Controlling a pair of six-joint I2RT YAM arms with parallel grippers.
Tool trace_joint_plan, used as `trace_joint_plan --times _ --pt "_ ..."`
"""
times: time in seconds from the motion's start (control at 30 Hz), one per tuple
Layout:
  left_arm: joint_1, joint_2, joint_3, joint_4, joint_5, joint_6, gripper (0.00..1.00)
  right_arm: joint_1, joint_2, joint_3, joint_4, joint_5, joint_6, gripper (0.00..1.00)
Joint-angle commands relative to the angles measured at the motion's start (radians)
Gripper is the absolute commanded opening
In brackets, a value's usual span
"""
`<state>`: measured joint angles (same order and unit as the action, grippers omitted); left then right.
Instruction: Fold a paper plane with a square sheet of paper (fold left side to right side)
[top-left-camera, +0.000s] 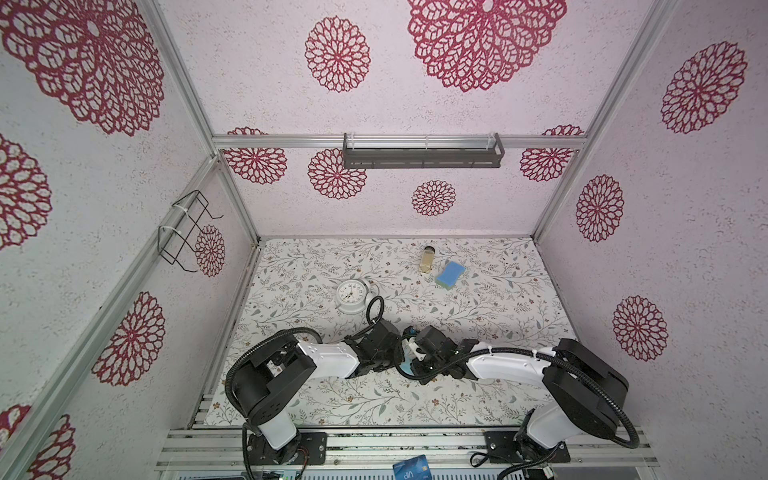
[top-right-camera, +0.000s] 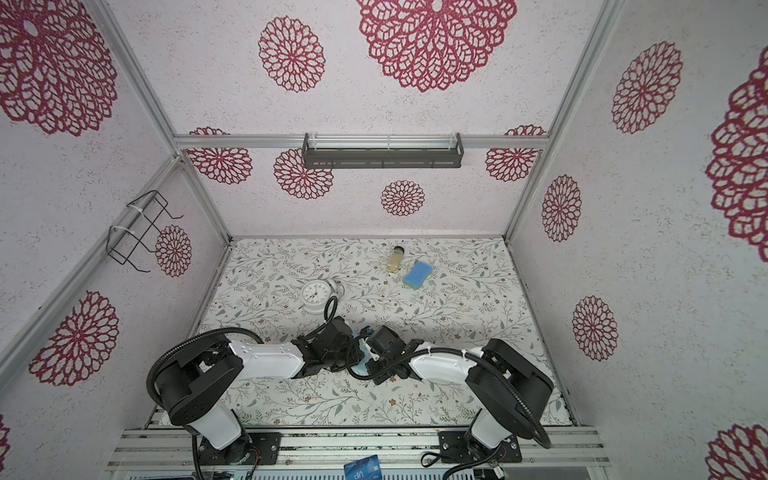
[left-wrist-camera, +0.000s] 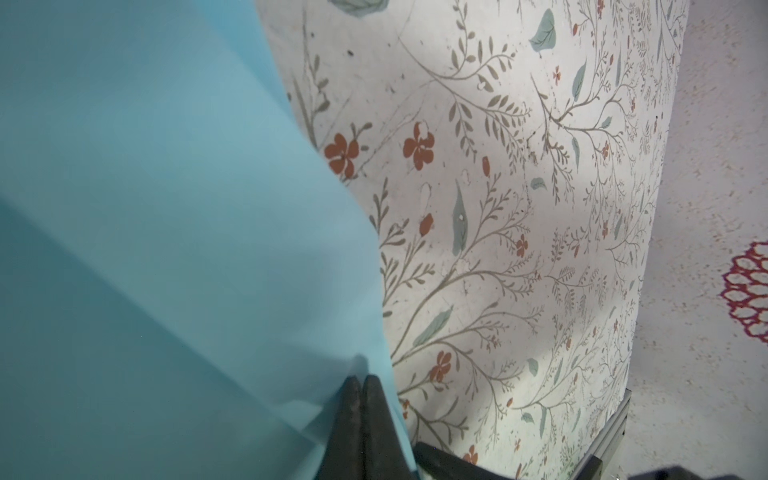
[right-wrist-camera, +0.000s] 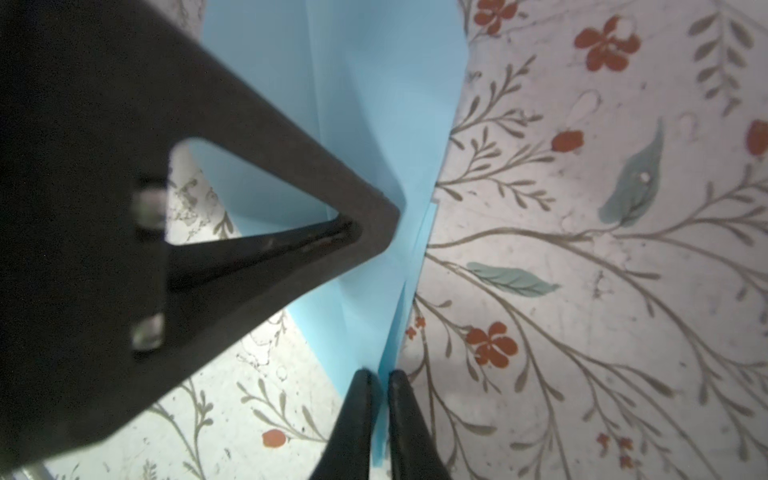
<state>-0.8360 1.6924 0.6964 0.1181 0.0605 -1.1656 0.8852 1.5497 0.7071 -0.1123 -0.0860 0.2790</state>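
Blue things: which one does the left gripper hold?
The thin light blue paper, pinched by left gripper; the sponge and printed card lie untouched.

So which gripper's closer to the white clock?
Left. The left gripper pinches the blue paper just robot-side of the white clock; the right gripper is slightly open around the edge of the same paper, farther right.

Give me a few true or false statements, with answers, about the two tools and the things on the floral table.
1. The right tool pinches the light blue folded paper. False: its fingers are slightly open around the paper's edge.
2. The left tool stands wide open. False: it is shut on the paper's edge.
3. The thick blue sponge lies beside the small clear jar. True.
4. The round white clock sits on the paper. False: it stands on the floral table, apart from the paper.
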Motion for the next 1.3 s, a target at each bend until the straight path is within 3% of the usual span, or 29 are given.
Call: trace_joint_plan --times 0.0,0.33,0.73,1.07,1.27 --pt "0.015 -0.011 -0.016 -0.058 -0.059 -0.026 0.0 -0.008 0.012 -0.051 -0.102 -0.016 0.0 0.15" --pt "0.015 -0.014 -0.039 -0.048 -0.064 -0.077 0.0 -0.048 -0.023 -0.068 -0.102 -0.014 0.012 0.24" --pt "0.009 -0.013 -0.047 -0.02 -0.058 -0.11 0.0 -0.102 -0.042 -0.082 -0.078 -0.074 0.033 0.17" --pt "-0.013 -0.025 -0.102 0.039 -0.09 -0.233 0.0 -0.142 -0.047 -0.066 -0.106 -0.065 0.077 0.15" --pt "-0.027 -0.023 -0.12 0.067 -0.105 -0.295 0.0 -0.144 -0.152 -0.066 -0.106 -0.099 0.15 0.28"
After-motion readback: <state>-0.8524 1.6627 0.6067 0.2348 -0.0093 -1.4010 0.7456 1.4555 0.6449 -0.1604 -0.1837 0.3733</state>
